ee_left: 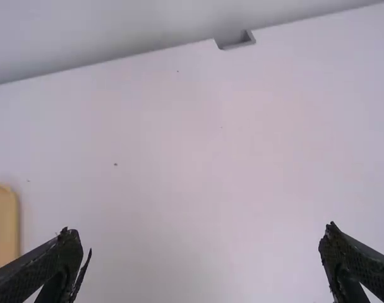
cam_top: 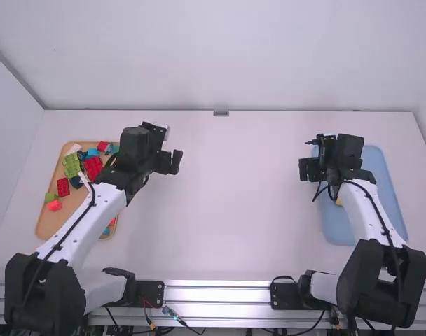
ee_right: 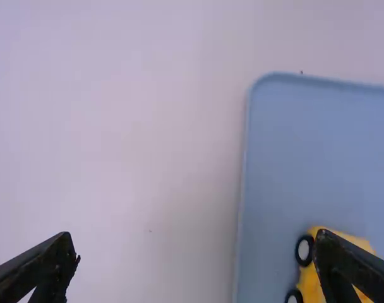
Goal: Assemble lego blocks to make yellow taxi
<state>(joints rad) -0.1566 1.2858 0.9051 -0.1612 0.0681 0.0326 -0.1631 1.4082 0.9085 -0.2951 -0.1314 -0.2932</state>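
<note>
Yellow taxi (ee_right: 309, 287), partly hidden, sits on the blue tray (cam_top: 389, 192) at the right of the table, near the tray's left edge and roughly midway between its far and near ends. Two black-and-white wheels (ee_right: 305, 250) line the side facing that left edge. The row of wheels runs near to far, roughly along the edge; which end is the front I cannot tell.

The high view gives a small yellow patch beside the right arm, while the right wrist view brings out the wheels and part of the yellow body, with one finger cutting across it in the picture.

In the high view the right gripper (cam_top: 308, 169) hangs just left of the blue tray's far part; its wrist view shows the fingers wide apart, nothing between them. The left gripper (cam_top: 170, 162) is over the table, right of the brown tray (cam_top: 52, 229); its fingers are likewise spread wide and empty.

On the brown tray, at the left, lie a green block (cam_top: 71, 165), red blocks (cam_top: 93, 167) and blue pieces; the left wrist view catches a rounded corner of that tray.
</note>
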